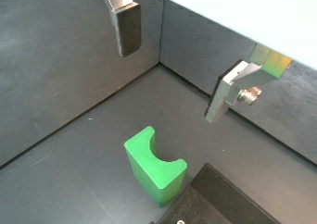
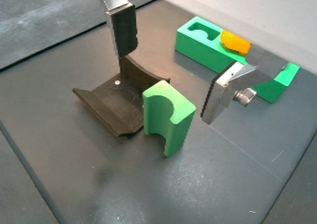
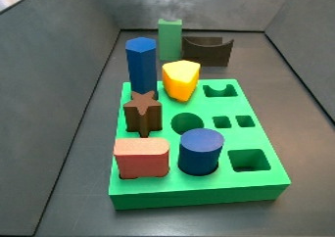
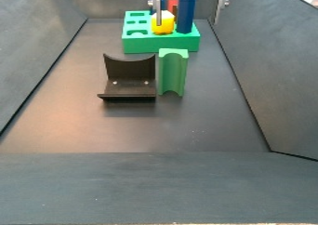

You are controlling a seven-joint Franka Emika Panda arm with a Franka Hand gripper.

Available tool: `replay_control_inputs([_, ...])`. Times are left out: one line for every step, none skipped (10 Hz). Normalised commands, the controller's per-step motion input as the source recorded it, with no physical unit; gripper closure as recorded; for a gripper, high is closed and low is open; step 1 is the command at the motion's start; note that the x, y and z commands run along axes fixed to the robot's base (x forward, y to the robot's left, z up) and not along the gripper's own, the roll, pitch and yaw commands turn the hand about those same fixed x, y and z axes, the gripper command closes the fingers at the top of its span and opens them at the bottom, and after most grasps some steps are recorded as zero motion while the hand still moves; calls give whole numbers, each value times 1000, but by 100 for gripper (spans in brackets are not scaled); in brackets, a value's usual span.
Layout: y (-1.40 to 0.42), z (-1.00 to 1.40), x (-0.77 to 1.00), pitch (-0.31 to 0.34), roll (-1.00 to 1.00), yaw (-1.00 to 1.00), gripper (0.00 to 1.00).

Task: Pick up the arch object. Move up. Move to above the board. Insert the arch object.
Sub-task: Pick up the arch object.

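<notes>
Your hand (image 2: 168,66) hangs open above the arch object (image 2: 165,118) (upright beside the dark brown block (image 2: 118,105))

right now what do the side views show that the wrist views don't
Only the side views: the blue hexagonal prism, brown star, red block and blue cylinder on the board. Only the wrist views: the hand close up, open above the arch object, holding nothing. Both: the arch object, the dark brown block, the board and its yellow piece.
</notes>
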Motion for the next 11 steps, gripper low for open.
replay_control_inputs([-337,-194,214,30,-19,-174,0])
replay_control_inputs([-351,-529,309,0,-106,-380,0])
replay_control_inputs([-326,-591,251,0,-4,-557,0])
replay_control_inputs([-126,-574,317,121,0,-489,0])
replay_control_inputs([0,-549,0,116,21,-40,0])
replay_control_inputs([80,-437,-260,16,0,0,0])
replay_control_inputs([31,-349,-74,9,-71,0,0])
replay_control_inputs([0,-340,0,20,-63,14,0])
replay_control_inputs([-29,-386,111,44,-81,0,0])
replay_control_inputs([-31,-357,166,50,-77,0,0])
replay_control_inputs([0,-320,100,46,-61,0,0])
